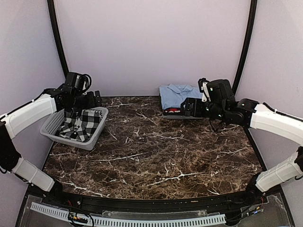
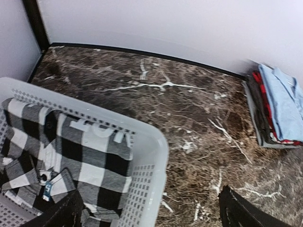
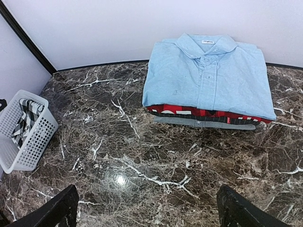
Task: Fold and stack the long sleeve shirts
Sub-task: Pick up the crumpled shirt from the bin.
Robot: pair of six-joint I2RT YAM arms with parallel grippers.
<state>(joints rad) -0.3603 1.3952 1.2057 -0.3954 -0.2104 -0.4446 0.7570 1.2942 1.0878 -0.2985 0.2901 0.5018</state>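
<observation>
Even, soft overhead light. I note one glare spot on my bench [image 3: 118, 179], right wrist view. Top view's edges bow.

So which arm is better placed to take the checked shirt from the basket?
Left. The left gripper hangs open at the basket holding the checked shirt; the right gripper is far off, by the folded stack.

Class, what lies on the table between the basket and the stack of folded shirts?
Nothing: the marble table is bare between basket and stack. The top view shows this, and the right wrist view too.
</observation>
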